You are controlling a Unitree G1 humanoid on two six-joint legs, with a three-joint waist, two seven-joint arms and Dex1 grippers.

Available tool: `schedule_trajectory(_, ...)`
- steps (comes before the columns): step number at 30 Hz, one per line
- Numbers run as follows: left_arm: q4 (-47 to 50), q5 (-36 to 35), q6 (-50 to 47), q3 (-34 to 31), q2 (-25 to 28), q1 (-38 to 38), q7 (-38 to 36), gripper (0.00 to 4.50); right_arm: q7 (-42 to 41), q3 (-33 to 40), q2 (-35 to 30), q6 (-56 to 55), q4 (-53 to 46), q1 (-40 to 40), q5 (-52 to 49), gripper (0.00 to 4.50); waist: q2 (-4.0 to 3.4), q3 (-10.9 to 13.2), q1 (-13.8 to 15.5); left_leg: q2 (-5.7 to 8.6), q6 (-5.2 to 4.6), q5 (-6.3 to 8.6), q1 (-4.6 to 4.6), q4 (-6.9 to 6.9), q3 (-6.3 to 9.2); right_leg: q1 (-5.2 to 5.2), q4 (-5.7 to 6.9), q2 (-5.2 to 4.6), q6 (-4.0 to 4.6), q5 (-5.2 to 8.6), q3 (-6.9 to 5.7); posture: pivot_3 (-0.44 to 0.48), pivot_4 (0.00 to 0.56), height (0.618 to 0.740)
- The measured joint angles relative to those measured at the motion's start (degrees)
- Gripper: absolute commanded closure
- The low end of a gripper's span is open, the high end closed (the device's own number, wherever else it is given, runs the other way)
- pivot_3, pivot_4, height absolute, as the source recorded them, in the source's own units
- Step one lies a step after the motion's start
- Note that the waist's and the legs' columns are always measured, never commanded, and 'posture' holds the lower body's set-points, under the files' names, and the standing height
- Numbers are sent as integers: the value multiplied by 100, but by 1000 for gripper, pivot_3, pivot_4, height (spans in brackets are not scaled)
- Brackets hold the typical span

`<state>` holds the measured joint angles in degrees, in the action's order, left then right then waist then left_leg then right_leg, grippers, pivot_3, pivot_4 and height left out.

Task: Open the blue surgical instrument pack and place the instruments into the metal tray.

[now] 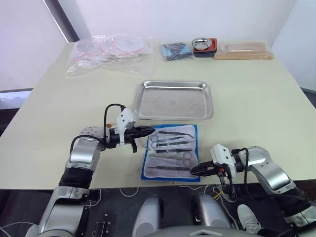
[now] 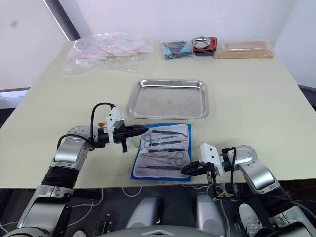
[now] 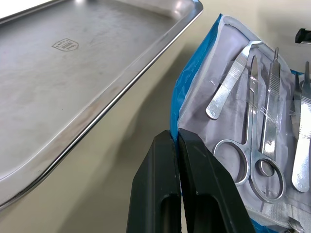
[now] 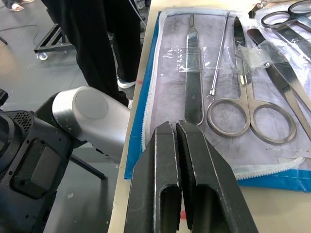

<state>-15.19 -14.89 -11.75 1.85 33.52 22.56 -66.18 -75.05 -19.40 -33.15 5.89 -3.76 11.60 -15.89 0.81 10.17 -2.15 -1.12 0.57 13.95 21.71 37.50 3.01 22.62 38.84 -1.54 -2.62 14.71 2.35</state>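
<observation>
Blue surgical instrument pack [image 1: 171, 153] lies open and flat near the table's [image 1: 256, 94] front edge, pale lining up. Instruments [image 1: 170, 150] lie across the lining in rows. Metal tray [image 1: 175, 100] sits just beyond the pack's far edge, apart from it by a narrow strip of tabletop.

Left gripper [image 1: 149, 131] is at the pack's left far corner. Left wrist view: fingers [image 3: 194, 160] pressed together with the pack's blue edge pinched between them. That view also resolves ring-handled scissors [image 3: 250, 141] and a flat-handled tool [image 3: 228, 87] under a clear strap, and a stamped mark on the tray floor.

Right gripper [image 1: 194, 171] is at the pack's near right corner. Right wrist view: fingers [image 4: 194, 160] closed against each other, tips past the white stitched border, over the pale lining; cannot tell whether they hold any fabric. Same view shows a scalpel handle [image 4: 193, 73], a thin probe [image 4: 221, 48] and a person's dark trouser legs [image 4: 104, 43] beyond the table edge.

Far edge, head views: clear plastic bags [image 1: 108, 52], dark blue bundle [image 1: 177, 50], steel bowl on red base [image 1: 204, 46], wooden block [image 1: 243, 50].
</observation>
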Motion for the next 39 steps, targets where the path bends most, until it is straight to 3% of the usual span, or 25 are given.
schedule_trajectory(14, -86, 5, 136, -1, -16, -31, 54, 4500, 40, -96, -5, -147, 73, 6, 206, 4379, -2, -2, 0, 0, 0, 0, -3, 0, 0, -1, 0, 0, 0, 0, 0, 0, 150, 740)
schedule_trajectory(18, -167, -14, 179, -25, -31, -25, 105, 3158, 44, -96, -7, -124, 70, 6, 204, 4500, -5, -4, -1, 0, 0, 0, -4, 0, 0, -1, 0, 0, 0, 0, 0, 0, 150, 740)
schedule_trajectory(29, -206, -22, 283, -29, -38, -39, 141, 3158, 56, -96, -8, -86, 64, 6, 195, 4500, -6, -5, -1, 0, 0, 0, -4, -1, 0, -1, 0, 0, 1, 1, 0, 0, 150, 740)
schedule_trajectory(39, 101, -539, -12, -354, 53, -366, -43, 3158, 37, -92, -38, 32, 24, 15, 172, 4500, -4, -4, -15, -4, 0, 0, 3, -12, -1, 10, -9, 0, 1, 1, -1, 0, 150, 740)
